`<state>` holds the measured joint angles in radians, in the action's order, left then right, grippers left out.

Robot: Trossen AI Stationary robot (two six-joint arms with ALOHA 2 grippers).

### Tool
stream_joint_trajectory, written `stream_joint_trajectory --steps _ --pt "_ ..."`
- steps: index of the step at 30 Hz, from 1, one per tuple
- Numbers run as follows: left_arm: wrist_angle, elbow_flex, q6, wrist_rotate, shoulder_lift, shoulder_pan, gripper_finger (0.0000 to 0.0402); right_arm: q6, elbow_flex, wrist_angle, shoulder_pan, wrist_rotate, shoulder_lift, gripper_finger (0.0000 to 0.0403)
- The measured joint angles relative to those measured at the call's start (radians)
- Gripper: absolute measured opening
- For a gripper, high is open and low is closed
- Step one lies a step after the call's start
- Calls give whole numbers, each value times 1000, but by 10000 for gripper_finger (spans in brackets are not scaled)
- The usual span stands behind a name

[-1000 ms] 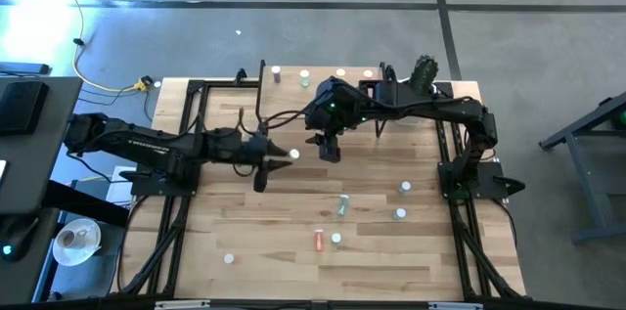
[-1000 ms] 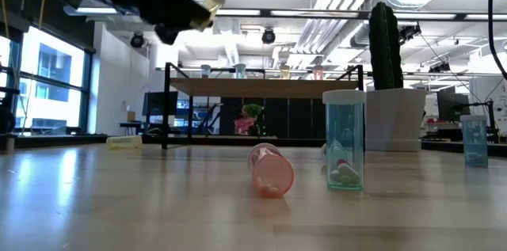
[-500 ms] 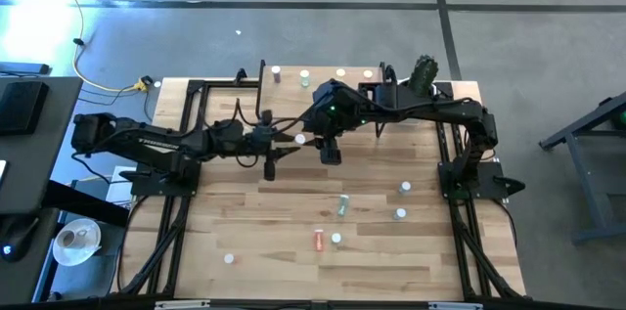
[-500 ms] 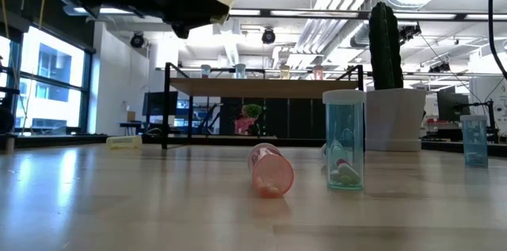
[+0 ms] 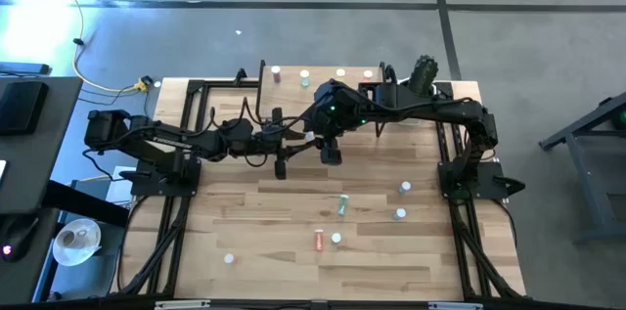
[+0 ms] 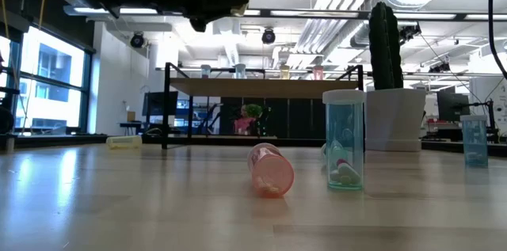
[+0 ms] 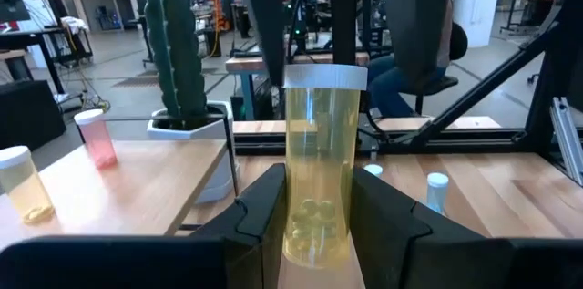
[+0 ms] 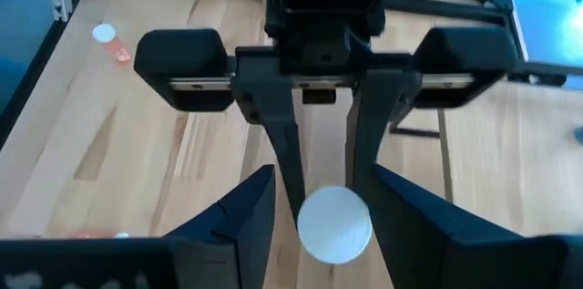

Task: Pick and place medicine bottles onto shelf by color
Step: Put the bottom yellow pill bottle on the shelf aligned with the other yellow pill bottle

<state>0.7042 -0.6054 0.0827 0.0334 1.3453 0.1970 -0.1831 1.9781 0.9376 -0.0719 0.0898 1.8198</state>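
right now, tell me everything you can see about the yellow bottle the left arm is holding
The yellow bottle is a clear, amber-tinted plastic cylinder with a pale cap, and a few small round pills sit in its lower part. It stands upright between the two dark fingers of the left tool, which is shut on its lower half. It is held in the air above the table, near the right tool, which is not touching it.

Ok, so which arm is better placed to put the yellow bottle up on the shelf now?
Probably the left. The left gripper is shut on the yellow bottle, holding it above the table near the shelf. The right gripper is open around that bottle's white cap, not gripping it.
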Motion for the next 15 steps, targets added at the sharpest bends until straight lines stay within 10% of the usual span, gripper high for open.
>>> stream_joint_trajectory --steps 15 --pt "1 -6 0 7 6 1 94 2 -1 53 0 -56 0 152"
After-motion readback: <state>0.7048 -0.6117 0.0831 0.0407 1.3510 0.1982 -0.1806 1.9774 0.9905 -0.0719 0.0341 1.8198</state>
